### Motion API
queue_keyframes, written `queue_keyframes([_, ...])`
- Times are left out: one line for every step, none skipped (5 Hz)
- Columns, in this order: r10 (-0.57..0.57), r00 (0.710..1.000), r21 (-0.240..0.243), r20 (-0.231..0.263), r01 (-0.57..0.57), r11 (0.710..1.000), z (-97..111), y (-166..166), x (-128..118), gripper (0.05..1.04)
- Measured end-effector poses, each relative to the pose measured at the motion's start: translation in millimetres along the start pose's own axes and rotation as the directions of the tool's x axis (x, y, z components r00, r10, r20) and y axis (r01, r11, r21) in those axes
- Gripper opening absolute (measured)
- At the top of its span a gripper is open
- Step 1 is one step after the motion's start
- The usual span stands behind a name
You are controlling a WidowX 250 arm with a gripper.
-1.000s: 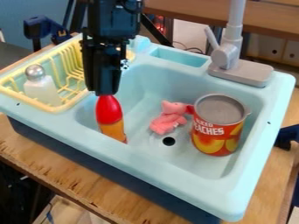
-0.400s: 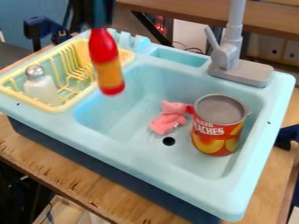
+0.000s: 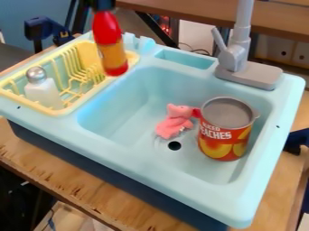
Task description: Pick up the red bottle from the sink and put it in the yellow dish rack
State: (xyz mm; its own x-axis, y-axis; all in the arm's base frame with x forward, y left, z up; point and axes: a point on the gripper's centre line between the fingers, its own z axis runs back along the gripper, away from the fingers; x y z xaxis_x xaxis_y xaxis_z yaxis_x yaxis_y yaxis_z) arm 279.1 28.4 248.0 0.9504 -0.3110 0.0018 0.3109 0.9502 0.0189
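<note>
Standing in the light-blue sink (image 3: 138, 164), right side: one fruit can (image 3: 224, 131), grey top up. Close beside it: one pink plush toy (image 3: 173, 122), near the drain hole (image 3: 174, 145). In the yellow rack (image 3: 67, 108), left: one white bottle (image 3: 42, 91), silver cap. Above the rack's sink-side edge: one red bottle (image 3: 109, 43), orange label, slightly tilted, its top gripped by the black claw (image 3: 103, 6). Far rim: one grey faucet (image 3: 234, 58).

The bottle (image 3: 109, 43) is red with 1 orange band; the rack (image 3: 75, 107) is yellow.
</note>
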Motion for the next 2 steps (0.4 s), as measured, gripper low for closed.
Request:
queue_keyframes([0.035,0.999,0.007,-0.024,-0.035,0.999,-11.9,17.7,2.8,0.329])
queue_keyframes([0.069,0.997,0.013,-0.033,-0.068,0.998,-15.1,33.3,6.3,0.329])
